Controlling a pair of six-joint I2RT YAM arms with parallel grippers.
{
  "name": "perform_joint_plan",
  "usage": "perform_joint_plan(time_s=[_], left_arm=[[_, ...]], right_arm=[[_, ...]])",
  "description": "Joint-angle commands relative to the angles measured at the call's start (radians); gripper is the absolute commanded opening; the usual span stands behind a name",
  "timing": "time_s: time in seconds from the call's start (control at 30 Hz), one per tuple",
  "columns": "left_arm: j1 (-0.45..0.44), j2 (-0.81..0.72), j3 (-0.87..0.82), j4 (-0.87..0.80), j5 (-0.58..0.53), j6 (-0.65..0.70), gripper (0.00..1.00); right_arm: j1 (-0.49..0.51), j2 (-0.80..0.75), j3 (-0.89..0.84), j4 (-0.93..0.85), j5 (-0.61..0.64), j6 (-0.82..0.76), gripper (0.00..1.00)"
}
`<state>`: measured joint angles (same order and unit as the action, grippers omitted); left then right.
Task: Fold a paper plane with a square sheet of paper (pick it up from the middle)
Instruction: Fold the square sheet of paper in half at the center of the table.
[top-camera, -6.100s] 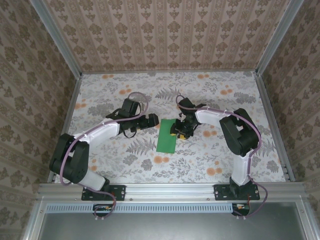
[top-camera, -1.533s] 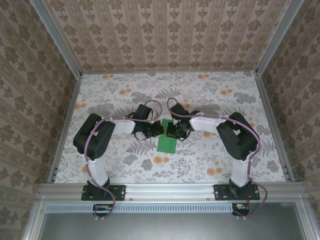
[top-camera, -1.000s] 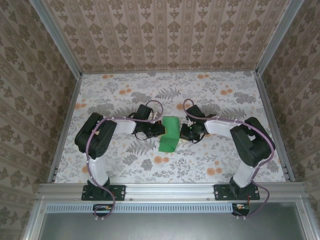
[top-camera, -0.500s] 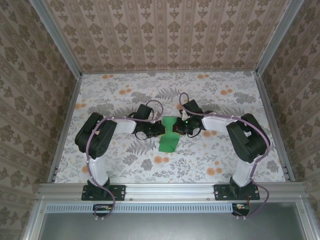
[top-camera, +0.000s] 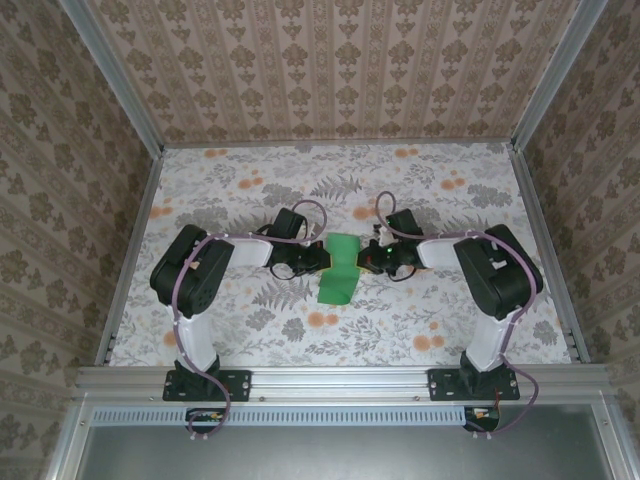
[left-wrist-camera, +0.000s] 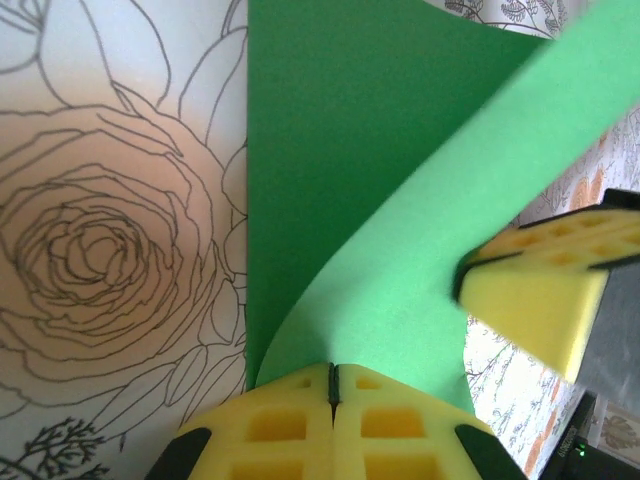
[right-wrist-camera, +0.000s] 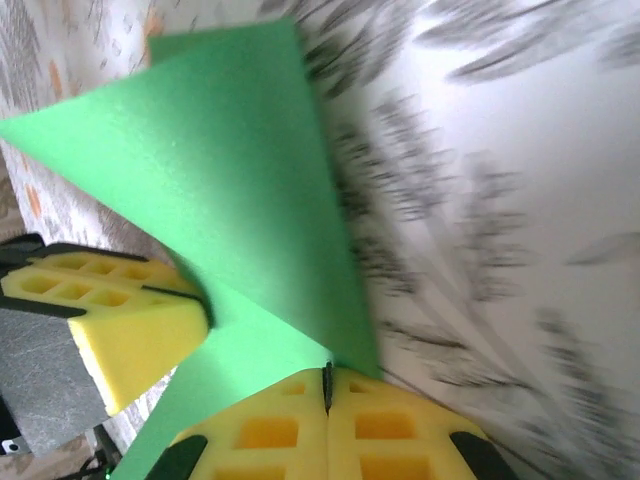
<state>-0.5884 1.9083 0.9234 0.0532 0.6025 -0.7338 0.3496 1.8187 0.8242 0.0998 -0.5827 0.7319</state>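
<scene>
as both reach inward, left claw (top-camera: 320, 259) pinches green paper (top-camera: 338, 284) edge; right claw (top-camera: 365, 259) pinches opposite edge

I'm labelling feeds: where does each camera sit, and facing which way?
Top external: above and behind the bases, facing down at the table; both arms flank the green paper.
Left wrist: looks along the shut left gripper at the paper; right gripper opposite.
Right wrist: mirrored, left gripper opposite.
Both wrist views share the paper.
</scene>
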Motion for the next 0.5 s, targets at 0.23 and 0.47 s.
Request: perform_joint_plan(time_s=[0.23,0.47], left_arm=[[-0.002,0.141,-0.087,-0.276,-0.233,0.029,0.0],[-0.002,0.136,-0.087,-0.285,-0.234,0.028,0.0]], right_arm=[[0.071,-0.012,0.12,-0.066,0.049,-0.028,0.0],[0.073,0.103,0.181,-0.061,0.046,-0.021,0.0]])
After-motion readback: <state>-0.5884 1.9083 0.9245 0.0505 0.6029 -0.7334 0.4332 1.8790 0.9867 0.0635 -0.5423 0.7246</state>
